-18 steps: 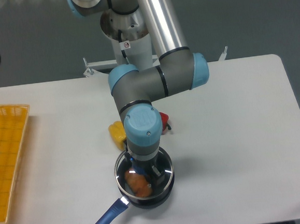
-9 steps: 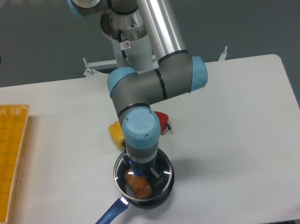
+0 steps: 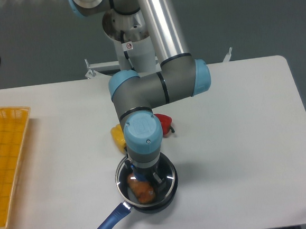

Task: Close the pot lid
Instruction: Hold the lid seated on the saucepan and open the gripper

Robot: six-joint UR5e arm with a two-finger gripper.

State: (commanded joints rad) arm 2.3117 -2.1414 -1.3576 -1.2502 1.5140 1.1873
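Hanging straight above the pot [image 3: 147,192], the jaws [image 3: 145,175] appear to pinch the blue knob of the lid [image 3: 165,173], though the wrist hides the contact, so I cannot tell for sure; the lid lies level just over the pot's rim, its handle [image 3: 106,226] pointing toward the surface's [image 3: 240,139] near-left edge.

The robot arm [image 3: 156,87] is built of grey metal housings joined by light-blue plastic caps, with a polished silver tube [image 3: 159,21] forming its long upper link. Thin black seams ring the joints. A round light-blue cap [image 3: 142,135] tops the wrist section. The pale grey base column [image 3: 134,41] carries a small round red-and-white sticker [image 3: 128,46] and a thin black cable [image 3: 127,58] beneath it.
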